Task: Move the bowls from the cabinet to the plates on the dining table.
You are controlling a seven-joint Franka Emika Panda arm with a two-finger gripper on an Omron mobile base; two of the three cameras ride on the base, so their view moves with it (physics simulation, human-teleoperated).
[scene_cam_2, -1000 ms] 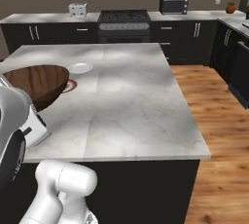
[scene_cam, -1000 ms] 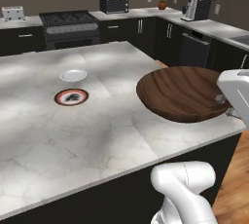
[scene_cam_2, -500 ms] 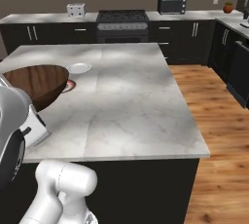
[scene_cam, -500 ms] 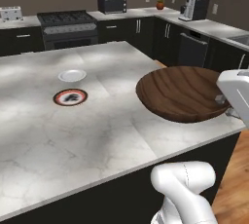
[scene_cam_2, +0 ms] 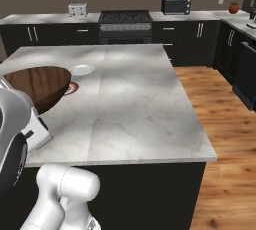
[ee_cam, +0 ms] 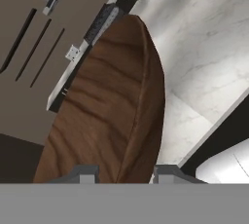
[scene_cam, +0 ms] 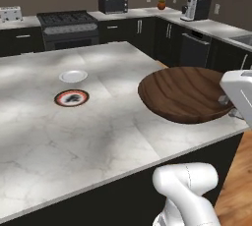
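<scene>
My gripper (ee_cam: pixel 124 174) is shut on the rim of the wide dark-brown wooden bowl (ee_cam: pixel 107 111), one fingertip on each side of the wall. The bowl (scene_cam: pixel 184 95) hangs tilted over the near right corner of the marble dining table (scene_cam: pixel 113 136), and over its left edge (scene_cam_2: pixel 35 86) in the right base view. A thin pale plate (scene_cam: pixel 73 76) lies bare further in on the table. Just in front of it sits a small round red-rimmed plate (scene_cam: pixel 72 98) with a dark middle. The wooden bowl partly hides this small plate (scene_cam_2: pixel 72 88) in the right base view.
Behind the table runs a dark counter with a stove (scene_cam: pixel 66 18), a microwave (scene_cam: pixel 112 3), a toaster (scene_cam: pixel 11 13) and a coffee machine (scene_cam: pixel 195 8). Wooden floor (scene_cam_2: pixel 225 124) lies to the right of the table.
The whole picture has drifted very slightly, so the base has shifted a little. The wooden bowl stays in my gripper in the same pose.
</scene>
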